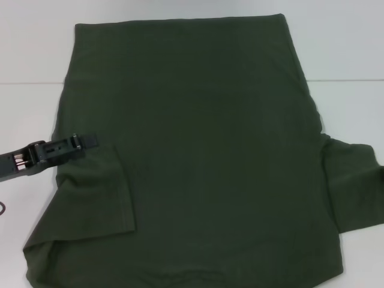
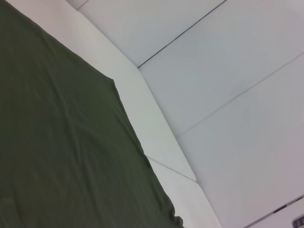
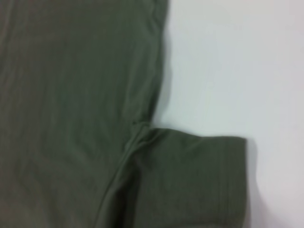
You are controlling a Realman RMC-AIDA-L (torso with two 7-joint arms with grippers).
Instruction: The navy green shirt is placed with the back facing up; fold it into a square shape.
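The navy green shirt lies spread flat on the white table and fills most of the head view. Its left sleeve is folded inward onto the body. Its right sleeve still sticks out flat to the side. My left gripper reaches in from the left, its tip at the shirt's left edge just above the folded sleeve. In the left wrist view the shirt shows as a broad area with a corner. The right wrist view looks down on the shirt and the right sleeve. The right gripper does not show.
White table surface lies beyond the right sleeve, and more of it shows behind the shirt's far corners. White panels with dark seams run beyond the shirt's edge in the left wrist view.
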